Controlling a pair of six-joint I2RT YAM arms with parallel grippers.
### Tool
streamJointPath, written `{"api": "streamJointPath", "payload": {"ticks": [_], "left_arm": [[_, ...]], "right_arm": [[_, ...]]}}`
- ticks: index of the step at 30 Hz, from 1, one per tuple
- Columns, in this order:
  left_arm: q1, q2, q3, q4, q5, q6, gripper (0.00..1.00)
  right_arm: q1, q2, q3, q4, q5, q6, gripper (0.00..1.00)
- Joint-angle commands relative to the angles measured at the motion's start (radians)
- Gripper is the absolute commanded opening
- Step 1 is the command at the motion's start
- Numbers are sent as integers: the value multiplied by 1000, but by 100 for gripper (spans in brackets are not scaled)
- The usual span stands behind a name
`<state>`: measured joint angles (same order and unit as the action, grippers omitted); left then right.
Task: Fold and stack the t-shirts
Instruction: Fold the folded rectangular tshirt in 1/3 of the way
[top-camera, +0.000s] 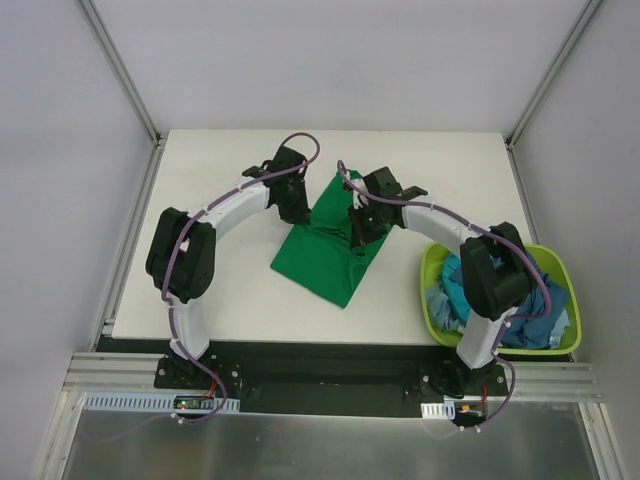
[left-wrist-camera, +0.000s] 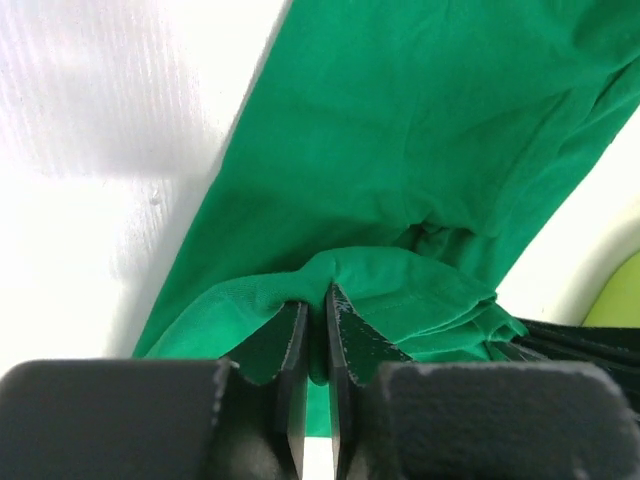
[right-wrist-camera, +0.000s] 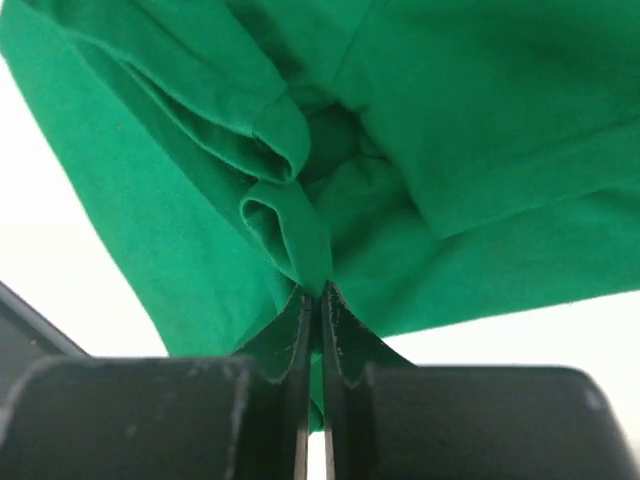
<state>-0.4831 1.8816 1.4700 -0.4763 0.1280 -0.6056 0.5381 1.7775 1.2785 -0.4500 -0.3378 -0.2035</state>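
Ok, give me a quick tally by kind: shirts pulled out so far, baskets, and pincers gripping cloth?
Green shirt pulled out: 1
Basket: 1, holding a heap of blue and teal cloth too tangled to count
Pincers shut on the green shirt: 2, the left pincer and the right pincer
Total: 4

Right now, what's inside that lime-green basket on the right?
Crumpled blue and teal cloth fills the basket. The right arm covers part, and anything beneath the pile is hidden.
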Motion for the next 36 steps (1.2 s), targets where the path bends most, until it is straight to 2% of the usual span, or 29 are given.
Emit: {"api": "streamJointPath", "payload": {"ticks": [1,3,4,6,8,10,11,12,13,14,18,21,26,30,33,36], "left_arm": [[31,63,68,-2,38,67,13],[32,91,88,-4,51,78,23],[37,99,93,-4,61,81,32],[44,96,104,-4,61,86,41],[58,62,92,-4,68,87,62],[61,2,57,-4,39,89,93],[61,-36,29,-4,10,89,99],[63,-73,3,-4,-14,89,99],[63,-105,-29,-4,-30,90,99],[63,-143,-60,-4,-48,86,99],[66,-284,-224,-2,-86,41,99],[72,-377,-351,-4,-122,-2,99],[118,-513,-529,-4,-149,-46,99],[153,-598,-611,-4,-162,-60,99],[155,-628,-640,-2,-160,-60,99],[156,-641,-665,-4,-153,-65,99]], "right_arm": [[-15,66,73,-44,86,-16,9],[-18,100,113,-41,182,-7,15],[-23,120,139,-42,216,-13,25],[-32,148,194,-67,293,-20,32],[-33,143,231,-102,389,-22,54],[-33,94,220,-116,436,-7,65],[-35,58,196,-107,441,6,70],[-33,24,168,-99,430,19,77],[-32,-19,130,-84,398,29,90],[-32,-58,84,-50,349,36,96],[3,-197,-83,117,35,26,96],[60,-184,-76,122,-73,49,96],[138,-38,17,134,-145,102,96],[140,140,155,134,-182,170,96],[126,252,295,135,-136,191,96],[85,344,444,116,-8,227,96]]}}
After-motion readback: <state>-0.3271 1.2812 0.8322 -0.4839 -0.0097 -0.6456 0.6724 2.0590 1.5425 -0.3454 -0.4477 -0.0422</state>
